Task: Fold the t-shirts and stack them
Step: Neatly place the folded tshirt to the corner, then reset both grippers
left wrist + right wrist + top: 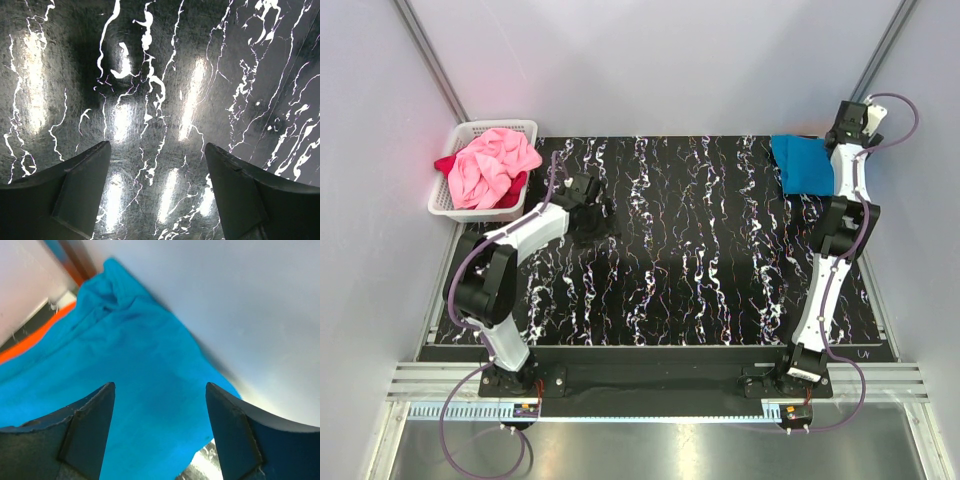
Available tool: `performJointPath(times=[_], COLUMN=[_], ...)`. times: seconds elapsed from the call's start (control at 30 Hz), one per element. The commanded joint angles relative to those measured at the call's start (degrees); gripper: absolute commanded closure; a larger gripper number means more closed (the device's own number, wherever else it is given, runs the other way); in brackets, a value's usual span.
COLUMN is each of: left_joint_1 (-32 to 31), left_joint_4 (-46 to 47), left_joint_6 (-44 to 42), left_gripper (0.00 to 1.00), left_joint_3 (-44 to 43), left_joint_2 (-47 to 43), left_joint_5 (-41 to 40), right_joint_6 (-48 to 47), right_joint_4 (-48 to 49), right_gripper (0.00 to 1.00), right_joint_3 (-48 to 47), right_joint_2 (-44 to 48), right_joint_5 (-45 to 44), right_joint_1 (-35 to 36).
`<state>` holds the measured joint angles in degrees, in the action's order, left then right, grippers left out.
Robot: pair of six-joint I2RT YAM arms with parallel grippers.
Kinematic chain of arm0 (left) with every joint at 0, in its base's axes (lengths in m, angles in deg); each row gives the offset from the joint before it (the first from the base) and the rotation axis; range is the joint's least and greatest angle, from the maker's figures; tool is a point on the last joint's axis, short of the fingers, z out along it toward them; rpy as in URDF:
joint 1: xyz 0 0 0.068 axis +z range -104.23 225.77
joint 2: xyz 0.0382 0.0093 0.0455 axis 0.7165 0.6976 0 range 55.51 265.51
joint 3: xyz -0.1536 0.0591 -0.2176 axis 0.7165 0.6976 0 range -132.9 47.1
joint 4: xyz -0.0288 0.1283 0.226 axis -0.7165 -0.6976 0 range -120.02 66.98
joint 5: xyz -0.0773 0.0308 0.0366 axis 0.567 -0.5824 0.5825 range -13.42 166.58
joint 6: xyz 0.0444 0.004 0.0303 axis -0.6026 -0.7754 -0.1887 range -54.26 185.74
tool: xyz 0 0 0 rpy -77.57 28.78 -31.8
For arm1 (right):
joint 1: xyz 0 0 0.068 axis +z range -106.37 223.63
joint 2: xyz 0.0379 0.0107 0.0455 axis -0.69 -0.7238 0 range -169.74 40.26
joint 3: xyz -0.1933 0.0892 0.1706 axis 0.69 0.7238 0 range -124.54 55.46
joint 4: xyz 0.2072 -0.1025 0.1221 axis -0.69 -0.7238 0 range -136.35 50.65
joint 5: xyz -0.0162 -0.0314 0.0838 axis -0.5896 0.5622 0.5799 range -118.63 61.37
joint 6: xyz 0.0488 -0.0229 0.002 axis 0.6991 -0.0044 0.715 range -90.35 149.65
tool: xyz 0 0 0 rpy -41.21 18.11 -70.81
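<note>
A folded turquoise t-shirt (pixel 802 163) lies at the table's far right corner. In the right wrist view it (pixel 125 385) fills about half the frame, with an orange t-shirt's edge (pixel 30 342) showing under it. My right gripper (pixel 159 390) hangs open just above the turquoise shirt, holding nothing; in the top view it (pixel 850 122) is at the far right corner. A crumpled pink t-shirt (pixel 492 165) lies on a dark red one (pixel 446 164) in the basket. My left gripper (pixel 157 150) (pixel 582 190) is open and empty over bare table, right of the basket.
The white lattice basket (pixel 445 205) stands at the table's far left corner. The black marbled tabletop (pixel 700 250) stretches between the two arms. Grey walls close in on the left, right and back.
</note>
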<state>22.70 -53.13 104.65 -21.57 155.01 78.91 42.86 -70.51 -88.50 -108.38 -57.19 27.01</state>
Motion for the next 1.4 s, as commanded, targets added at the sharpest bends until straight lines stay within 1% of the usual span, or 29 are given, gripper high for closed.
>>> performJointPath(times=[0.0, 0.03, 0.13, 0.2, 0.23, 0.3, 0.33, 0.4, 0.43, 0.47, 0.5, 0.53, 0.57, 0.63, 0.67, 0.73, 0.8, 0.87, 1.03, 1.17, 1.27, 1.37], left_joint_1=[-1.10, -1.27, -2.33, -3.38, -3.73, -5.13, -5.49, -6.81, -7.16, -7.86, -8.22, -8.48, -8.92, -9.27, -9.53, -9.62, -9.63, -9.89, -10.24, -10.42, -10.50, -10.50], left_joint_4=[0.93, 0.93, 0.93, 0.93, 0.84, 0.93, 1.02, 0.93, 1.02, 1.02, 0.93, 0.93, 0.93, 0.84, 0.84, 0.84, 0.84, 0.84, 0.66, 0.49, 0.23, 0.05], left_joint_6=[-2.00, -2.09, -2.35, -2.35, -2.27, -2.35, -2.44, -2.70, -2.79, -3.05, -3.23, -3.41, -3.41, -3.85, -4.28, -4.73, -5.25, -5.86, -5.34, -5.17, -4.82, -4.64], left_gripper=[0.17, 0.17, 0.16, 0.16, 0.15, 0.15, 0.14, 0.12, 0.09, 0.07, 0.06, 0.05, 0.04, 0.03, 0.01, 0.01, 0.01, 0.01, 0.01, 0.01, 0.01, 0.01], left_joint_3=[-2.18, -2.18, -2.09, -2.09, -1.65, -1.30, -0.60, 0.02, 0.80, 1.07, 1.34, 2.12, 2.48, 3.71, 4.15, 5.20, 5.91, 6.17, 7.14, 7.75, 8.11, 8.55], left_joint_2=[-2.21, -2.30, -2.91, -3.26, -3.35, -4.05, -4.23, -4.93, -5.28, -5.55, -6.07, -6.42, -7.04, -8.35, -8.88, -10.11, -10.91, -11.87, -14.42, -16.27, -17.15, -18.20], left_joint_5=[-2.15, -3.54, -4.44, -4.96, -5.40, -6.71, -7.16, -8.65, -8.83, -9.61, -10.23, -10.67, -11.63, -12.69, -13.74, -14.54, -15.86, -17.09, -18.06, -18.24, -18.15, -18.15], right_joint_6=[-0.21, -0.03, 2.34, 3.74, 3.58, 3.66, 3.40, 2.53, 2.69, 3.04, 3.31, 4.44, 5.06, 6.82, 7.00, 7.35, 7.35, 7.53, 10.16, 12.00, 13.67, 14.82], right_joint_4=[1.45, 1.19, 0.92, 0.40, 0.40, 0.74, 0.83, 1.10, 1.19, 1.53, 1.71, 2.06, 2.41, 2.86, 2.94, 3.12, 3.03, 2.77, 2.86, 2.86, 2.77, 2.86], right_gripper=[0.20, 0.20, 0.21, 0.22, 0.21, 0.22, 0.22, 0.21, 0.21, 0.21, 0.21, 0.21, 0.21, 0.20, 0.20, 0.19, 0.19, 0.19, 0.19, 0.19, 0.25, 0.25], right_joint_3=[2.36, 5.15, 10.61, 16.41, 21.04, 25.81, 30.27, 35.30, 40.11, 42.77, 45.23, 50.13, 52.53, 58.23, 60.01, 64.57, 67.04, 70.12, 75.66, 77.95, 78.83, 78.75], right_joint_2=[7.56, 8.70, 14.24, 18.63, 20.30, 25.57, 29.07, 32.95, 36.63, 38.32, 40.08, 41.75, 44.55, 48.16, 49.40, 52.64, 54.76, 57.92, 63.46, 64.35, 63.74, 62.33], right_joint_5=[2.72, 3.50, 4.99, 5.87, 6.58, 6.93, 6.93, 7.98, 7.90, 8.42, 11.04, 12.02, 13.25, 14.40, 14.93, 14.23, 13.27, 12.48, 13.79, 12.48, 12.74, 12.21], right_joint_1=[-0.17, -0.16, -0.08, 0.79, 1.24, 2.73, 4.56, 7.56, 10.79, 12.39, 13.71, 15.20, 18.09, 20.57, 22.93, 25.31, 28.56, 30.24, 34.80, 39.20, 42.81, 46.66])
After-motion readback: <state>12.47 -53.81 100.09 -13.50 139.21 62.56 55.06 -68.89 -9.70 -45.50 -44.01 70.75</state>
